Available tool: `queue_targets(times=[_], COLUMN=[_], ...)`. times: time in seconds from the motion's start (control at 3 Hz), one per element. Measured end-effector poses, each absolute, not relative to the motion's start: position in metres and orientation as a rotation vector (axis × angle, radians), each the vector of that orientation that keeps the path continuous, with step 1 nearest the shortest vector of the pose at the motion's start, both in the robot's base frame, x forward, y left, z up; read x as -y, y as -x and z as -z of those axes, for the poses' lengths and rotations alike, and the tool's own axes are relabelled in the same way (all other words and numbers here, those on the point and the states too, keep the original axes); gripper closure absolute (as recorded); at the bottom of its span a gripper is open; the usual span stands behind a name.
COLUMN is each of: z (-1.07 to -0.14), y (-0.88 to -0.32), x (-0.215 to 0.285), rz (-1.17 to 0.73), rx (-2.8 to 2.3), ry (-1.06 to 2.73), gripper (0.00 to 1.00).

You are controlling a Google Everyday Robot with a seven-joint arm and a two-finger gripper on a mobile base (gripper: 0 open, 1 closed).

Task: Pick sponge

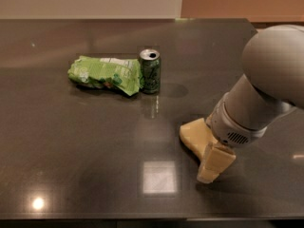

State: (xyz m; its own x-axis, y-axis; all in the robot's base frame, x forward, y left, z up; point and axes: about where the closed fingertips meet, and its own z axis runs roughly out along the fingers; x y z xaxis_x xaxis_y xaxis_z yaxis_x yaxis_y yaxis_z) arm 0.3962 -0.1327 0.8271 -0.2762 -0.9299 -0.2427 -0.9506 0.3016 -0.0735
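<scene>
The sponge (194, 135) is a pale yellow soft block lying on the dark table (85, 146), right of centre and near the front. My gripper (212, 164) comes in from the right on a thick grey arm (266, 84). It is down at the sponge's right end, low over the table, and its beige tip overlaps the sponge's near right corner. The arm hides the sponge's right part. The sponge rests on the table.
A green snack bag (104, 73) lies at the back left. A dark green can (150, 71) stands upright against its right side, well behind the sponge. The table's front edge runs close below the gripper.
</scene>
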Motion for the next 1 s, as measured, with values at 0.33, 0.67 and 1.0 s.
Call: queue_targets(times=[0.33, 0.67, 1.0], z=[-0.824, -0.828, -0.844], y=[-0.393, -0.394, -0.4], x=[0.131, 0.133, 0.136], rz=[-0.147, -0.183, -0.216], rx=[-2.337, -2.34, -2.322], ry=[1.72, 1.707, 1.716], gripper=[0.42, 0.65, 0.88])
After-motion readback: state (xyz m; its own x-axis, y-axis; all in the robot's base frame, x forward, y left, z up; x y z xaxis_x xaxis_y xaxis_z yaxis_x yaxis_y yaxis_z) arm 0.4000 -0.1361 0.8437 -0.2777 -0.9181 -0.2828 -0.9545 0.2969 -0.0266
